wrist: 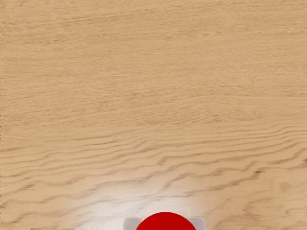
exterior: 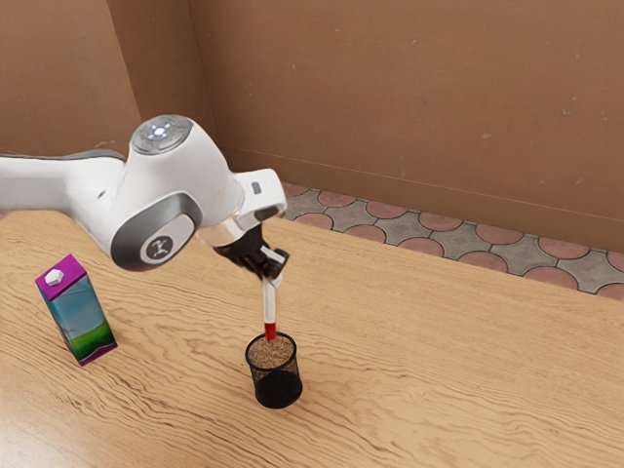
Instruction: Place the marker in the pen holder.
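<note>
white marker (exterior: pixel 270 302) pinched in my gripper (exterior: pixel 274 266), red end down at the holder's (exterior: pixel 278 386) mouth; in the exterior view, carton (exterior: pixel 80 317) at its nine o'clock

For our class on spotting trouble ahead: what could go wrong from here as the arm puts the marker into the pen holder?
The red lower end of the marker shows at the far side of the holder's mouth, so it might catch the rim on the way down.

The pen holder is narrow and stands free on the table; a sideways push could tip it.

If the gripper opens too early, the marker might fall outside.
</note>
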`<move>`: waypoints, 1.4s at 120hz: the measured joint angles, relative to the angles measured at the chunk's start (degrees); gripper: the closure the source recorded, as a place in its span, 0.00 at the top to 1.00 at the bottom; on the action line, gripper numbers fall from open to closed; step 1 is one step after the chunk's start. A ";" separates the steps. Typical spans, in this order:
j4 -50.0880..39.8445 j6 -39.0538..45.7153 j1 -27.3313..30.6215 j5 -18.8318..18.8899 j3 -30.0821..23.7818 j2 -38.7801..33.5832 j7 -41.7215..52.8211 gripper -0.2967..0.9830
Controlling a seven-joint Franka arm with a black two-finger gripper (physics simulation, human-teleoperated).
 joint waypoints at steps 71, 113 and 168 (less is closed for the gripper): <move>-2.43 0.76 0.17 4.74 -0.03 2.63 -5.73 0.16; 0.88 2.39 0.10 12.51 -0.04 7.34 -7.00 0.16; 0.80 8.78 0.79 14.34 -0.36 12.10 -7.25 0.17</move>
